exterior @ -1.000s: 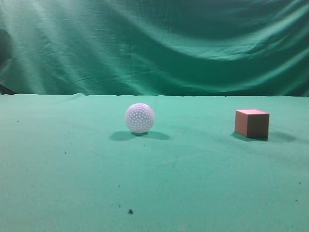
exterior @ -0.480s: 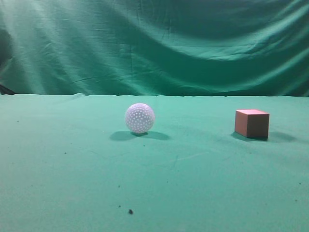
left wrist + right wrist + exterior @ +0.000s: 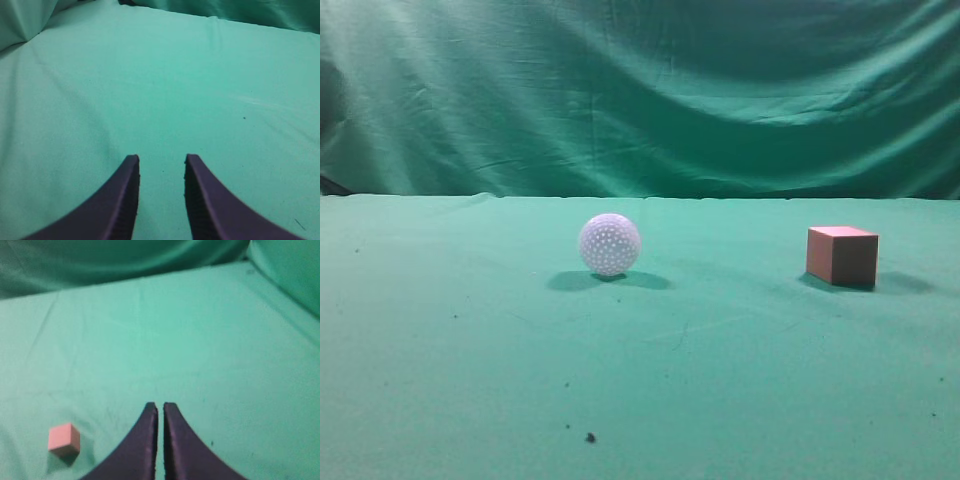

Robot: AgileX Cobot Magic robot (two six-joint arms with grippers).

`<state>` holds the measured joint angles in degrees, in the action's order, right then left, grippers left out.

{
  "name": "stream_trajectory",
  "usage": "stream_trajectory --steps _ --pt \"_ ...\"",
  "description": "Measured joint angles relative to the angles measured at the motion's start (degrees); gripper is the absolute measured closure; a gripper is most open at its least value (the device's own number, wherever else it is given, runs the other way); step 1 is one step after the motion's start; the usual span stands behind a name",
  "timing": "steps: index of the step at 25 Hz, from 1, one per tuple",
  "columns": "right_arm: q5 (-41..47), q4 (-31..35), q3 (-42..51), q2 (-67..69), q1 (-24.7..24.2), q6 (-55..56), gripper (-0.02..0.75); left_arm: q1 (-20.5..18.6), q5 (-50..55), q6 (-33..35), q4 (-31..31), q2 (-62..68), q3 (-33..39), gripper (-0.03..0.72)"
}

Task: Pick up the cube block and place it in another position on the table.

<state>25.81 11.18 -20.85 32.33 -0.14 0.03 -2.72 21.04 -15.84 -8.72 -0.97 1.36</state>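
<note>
On the green desk (image 3: 470, 350) nothing has shifted over the last second: the cube block (image 3: 842, 255) sits at about 3 o'clock from the white dimpled ball (image 3: 610, 244), well apart from it, exactly where it was, and neither arm has come into the exterior view. That suggests the pick has not yet begun and the approach is still to be made. The right end effector (image 3: 160, 412) has its fingers nearly touching, only a thin slit between them, holding nothing; in its wrist view the cube block (image 3: 64, 438) lies at roughly 8 o'clock from the tips. The left end effector (image 3: 161, 162) stands partly open above bare cloth, empty, touching nothing.
</note>
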Motion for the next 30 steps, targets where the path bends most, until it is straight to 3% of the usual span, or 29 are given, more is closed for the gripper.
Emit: stream_trajectory --steps 7,13,22,30 --pt "14.03 3.44 -9.76 7.67 1.25 -7.63 0.738 0.0 0.0 0.0 0.0 0.0 0.0 0.426" --pt "25.04 4.42 -20.71 17.08 11.7 -8.29 0.738 0.0 0.0 0.0 0.0 0.0 0.0 0.426" --pt "27.37 0.28 -31.34 37.7 24.34 -3.48 0.738 0.0 0.0 0.0 0.0 0.0 0.0 0.426" --pt "28.57 -8.44 -40.46 54.4 28.53 -1.32 0.738 0.0 0.0 0.0 0.0 0.0 0.0 0.426"
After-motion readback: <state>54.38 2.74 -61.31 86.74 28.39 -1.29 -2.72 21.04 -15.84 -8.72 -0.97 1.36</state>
